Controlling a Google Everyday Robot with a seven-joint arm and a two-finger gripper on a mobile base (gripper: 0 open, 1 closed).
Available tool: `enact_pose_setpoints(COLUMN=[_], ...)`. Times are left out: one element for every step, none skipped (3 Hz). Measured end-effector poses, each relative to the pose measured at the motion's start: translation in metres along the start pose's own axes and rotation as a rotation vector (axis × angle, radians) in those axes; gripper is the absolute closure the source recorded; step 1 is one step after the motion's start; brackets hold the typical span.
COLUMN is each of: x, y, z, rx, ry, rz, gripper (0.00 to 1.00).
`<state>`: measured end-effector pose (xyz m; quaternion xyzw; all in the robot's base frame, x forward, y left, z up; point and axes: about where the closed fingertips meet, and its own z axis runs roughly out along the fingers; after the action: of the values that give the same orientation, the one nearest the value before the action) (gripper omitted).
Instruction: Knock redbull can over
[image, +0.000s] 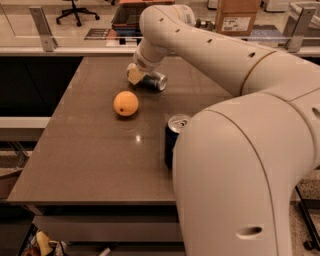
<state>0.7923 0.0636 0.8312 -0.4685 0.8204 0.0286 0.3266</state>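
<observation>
Fingers (134, 75) closed on the redbull can (154, 81), 1 pale pad showing against the can's left end, the other hidden behind it. Gripper (138, 76) low over the far part of the table (90, 160), slightly left of the table's middle, at the end of the white arm (200, 45) reaching in from the right. Redbull can on its side there, body down at the tabletop, round silver end turned to the right and a little toward the camera, dark blue-and-silver side running back to the left into the gripper. Nearer the camera and a little to the left, apart from the can, 1 orange (125, 103) resting on the brown surface. Further forward and to the right, a dark blue Pepsi can (171, 142) upright, silver top open to view, right side covered by the big white arm segment (240, 175) filling the lower right. Well apart from each other, the 2 cans, with the orange roughly between them and off to the left. Beyond the table's far edge, a cardboard box (232, 15) at upper right and an office chair (75, 9) at upper left.
</observation>
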Motion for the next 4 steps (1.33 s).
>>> enact_pose_setpoints(x=[-0.0037, -0.0046, -0.0042, -0.0048], y=[0.0031, 0.0027, 0.0044, 0.0042], z=[0.0032, 0.0021, 0.0045, 0.0038], rx=[-0.019, -0.019, -0.023, -0.023], ry=[0.000, 0.000, 0.002, 0.002], rz=[-0.007, -0.007, -0.008, -0.008], gripper=[1.00, 0.81, 0.59, 0.36])
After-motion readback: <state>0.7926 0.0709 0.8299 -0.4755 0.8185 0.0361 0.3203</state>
